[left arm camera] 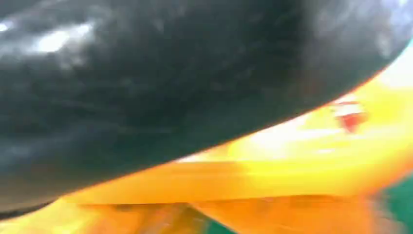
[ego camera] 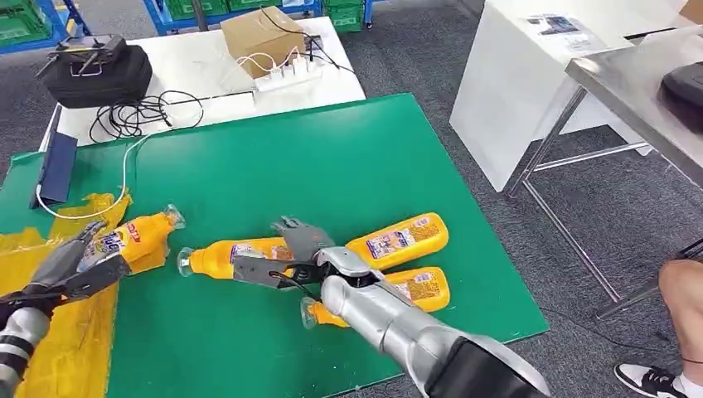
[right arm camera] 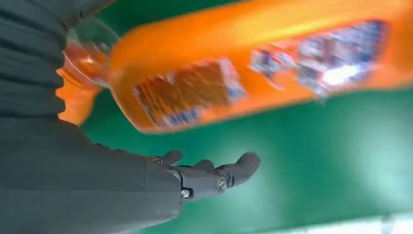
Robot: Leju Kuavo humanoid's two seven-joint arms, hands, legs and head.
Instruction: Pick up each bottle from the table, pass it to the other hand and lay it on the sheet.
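Four orange bottles lie on the green mat (ego camera: 332, 166). One bottle (ego camera: 137, 235) rests on the edge of the yellow sheet (ego camera: 58, 332) at the left, and my left hand (ego camera: 75, 265) has its fingers stretched out on either side of its base. The left wrist view shows this bottle (left arm camera: 302, 165) blurred and very close. My right hand (ego camera: 286, 257) hovers with fingers spread over the base of a second bottle (ego camera: 220, 255). Two more bottles (ego camera: 402, 239) (ego camera: 423, 288) lie by my right forearm. In the right wrist view a bottle (right arm camera: 253, 68) lies beyond the open right hand (right arm camera: 214, 175).
Behind the mat a white table holds a black case (ego camera: 95, 70), a cardboard box (ego camera: 261, 37), a power strip (ego camera: 286, 75) and coiled cables (ego camera: 137, 112). A metal table (ego camera: 638, 91) stands at the right. A person's leg and shoe (ego camera: 680, 315) are at the lower right.
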